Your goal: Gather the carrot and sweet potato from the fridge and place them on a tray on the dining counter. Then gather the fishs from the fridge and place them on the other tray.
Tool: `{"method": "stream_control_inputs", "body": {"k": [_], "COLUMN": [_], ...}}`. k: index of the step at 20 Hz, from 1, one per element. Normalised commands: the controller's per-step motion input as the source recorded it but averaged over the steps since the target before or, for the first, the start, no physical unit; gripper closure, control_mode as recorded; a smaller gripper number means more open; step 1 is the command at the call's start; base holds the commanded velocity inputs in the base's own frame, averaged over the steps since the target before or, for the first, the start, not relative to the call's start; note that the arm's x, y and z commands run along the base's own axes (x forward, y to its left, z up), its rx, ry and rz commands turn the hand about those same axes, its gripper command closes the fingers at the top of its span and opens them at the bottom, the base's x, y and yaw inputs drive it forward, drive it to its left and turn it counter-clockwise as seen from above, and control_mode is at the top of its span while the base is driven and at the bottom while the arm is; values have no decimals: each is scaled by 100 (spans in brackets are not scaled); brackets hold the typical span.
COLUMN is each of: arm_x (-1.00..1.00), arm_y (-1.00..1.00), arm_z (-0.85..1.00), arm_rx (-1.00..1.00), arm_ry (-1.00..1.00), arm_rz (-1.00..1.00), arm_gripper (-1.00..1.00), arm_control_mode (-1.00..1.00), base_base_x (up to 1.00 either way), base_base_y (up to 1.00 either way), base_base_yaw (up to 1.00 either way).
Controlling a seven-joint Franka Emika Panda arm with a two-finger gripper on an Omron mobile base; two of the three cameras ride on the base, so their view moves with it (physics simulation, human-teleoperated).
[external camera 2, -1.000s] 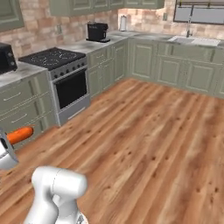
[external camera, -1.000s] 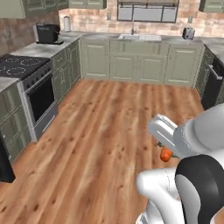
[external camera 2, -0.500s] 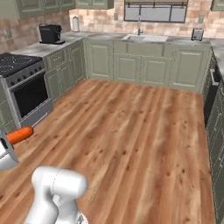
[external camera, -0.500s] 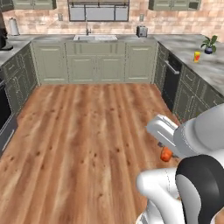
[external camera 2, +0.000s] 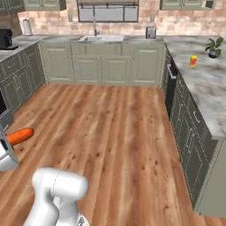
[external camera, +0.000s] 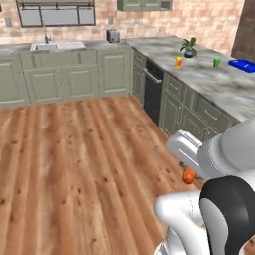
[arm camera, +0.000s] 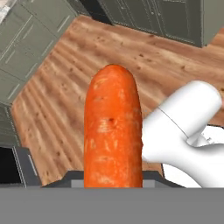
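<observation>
My gripper is shut on the carrot, a bright-orange root that stands straight up between the fingers in the hand view. In the right base view the carrot pokes out sideways from the gripper at the left edge, well above the wooden floor. From the left base camera just its orange end peeks out under the white hand. The fridge, the sweet potato and the fishs are out of view.
Green cabinets with a sink run along the back wall. A marble-topped counter with a dishwasher runs down the right, carrying a plant, small cups and a flat blue thing. Wooden floor lies between.
The whole scene has swung sideways as the base turns: the stove has left the picture and the right-hand counter has come in. The carrot stays in the same grip.
</observation>
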Motion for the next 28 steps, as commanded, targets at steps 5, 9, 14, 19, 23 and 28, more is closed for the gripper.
{"method": "stream_control_inputs", "body": {"k": [5,9,14,19,23,28], "arm_x": [0,0,0,0,0,0], "arm_y": [0,0,0,0,0,0], "arm_z": [0,0,0,0,0,0], "arm_rx": [0,0,0,0,0,0], "arm_ry": [0,0,0,0,0,0], "arm_rz": [0,0,0,0,0,0], "arm_gripper": [100,100,100,100,100,100], "arm_control_mode": [100,100,100,100,100,100], "base_base_x": [36,37,48,71,76,73], "base_base_y": [-22,-27,-38,-37,-31,-42], "base_base_yaw": [-40,-38,-32,-30,-34,-31]}}
